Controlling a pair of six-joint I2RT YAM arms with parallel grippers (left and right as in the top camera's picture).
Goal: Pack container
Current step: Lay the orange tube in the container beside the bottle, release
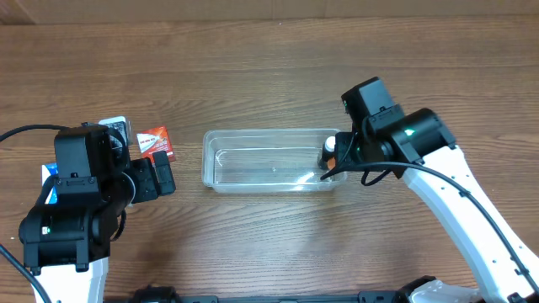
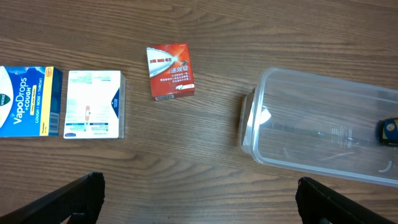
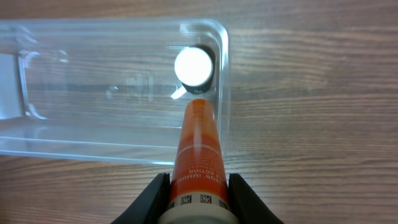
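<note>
The clear plastic container (image 1: 265,165) lies mid-table; it also shows in the left wrist view (image 2: 323,124) and the right wrist view (image 3: 93,74). A small white-capped bottle (image 3: 194,67) stands in its right end (image 1: 330,146). My right gripper (image 3: 199,190) is shut on an orange tube (image 3: 198,146) and holds it tilted over the container's right end wall, tip near the bottle. In the overhead view the right gripper (image 1: 341,156) is at that end. My left gripper (image 2: 199,190) (image 1: 160,178) is open and empty over bare table, left of the container.
Left of the container lie a red box (image 2: 170,71), a white box (image 2: 93,104) and a blue VapoDrops box (image 2: 28,101). The red box (image 1: 155,142) is nearest the left gripper in the overhead view.
</note>
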